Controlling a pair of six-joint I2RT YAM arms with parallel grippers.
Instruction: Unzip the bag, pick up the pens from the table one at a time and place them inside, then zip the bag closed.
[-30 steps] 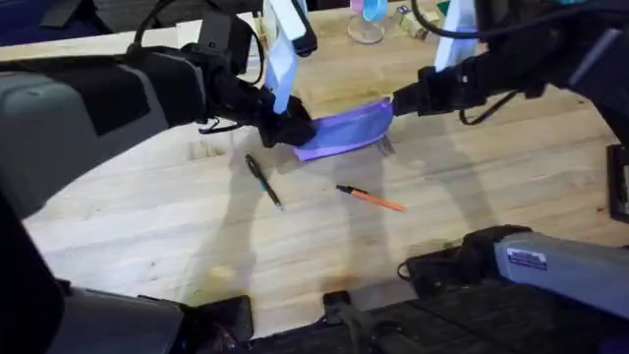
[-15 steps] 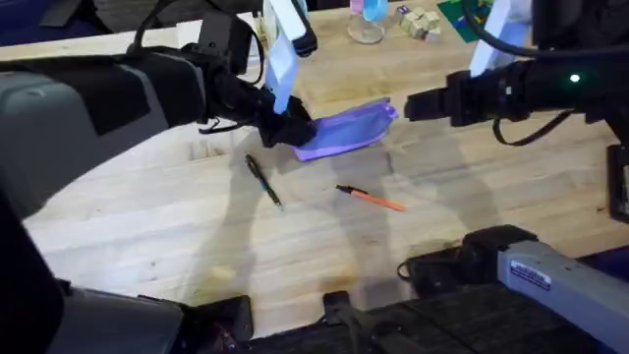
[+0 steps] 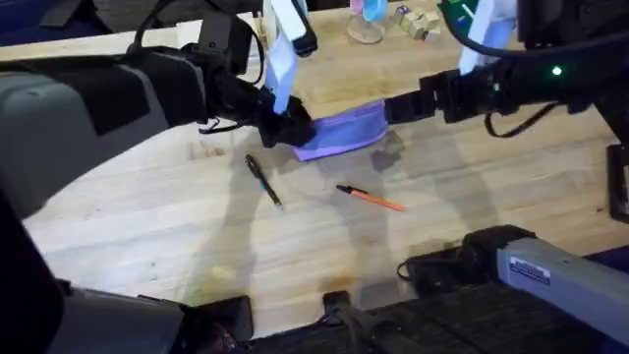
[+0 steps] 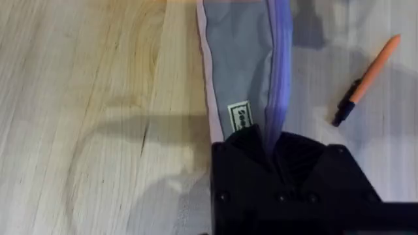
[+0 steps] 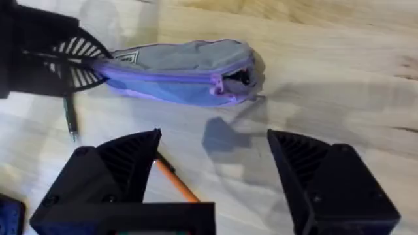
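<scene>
The lavender bag [image 3: 346, 128] is held up above the table [image 3: 147, 211], and its left end is pinched in my left gripper [image 3: 291, 132], which is shut. The left wrist view shows the bag [image 4: 243, 65] running away from that gripper [image 4: 266, 140]. My right gripper [image 3: 391, 110] hovers at the bag's right end, open, with nothing between its fingers [image 5: 124, 163]. There the bag [image 5: 173, 68] shows a small gap at the zipper's end [image 5: 236, 77]. The black pen [image 3: 263, 182] and the orange pen [image 3: 371, 199] lie on the wood in front of the bag.
A clear cup [image 3: 366, 25], small wooden blocks [image 3: 418, 22] and a green item [image 3: 462, 12] stand along the table's far edge. Bare wood stretches in front of the pens and to the right of the bag.
My right gripper drew away to the right from the bag's end, then came back to it. The bag's right end dropped a little. The left gripper and both pens stayed put.
</scene>
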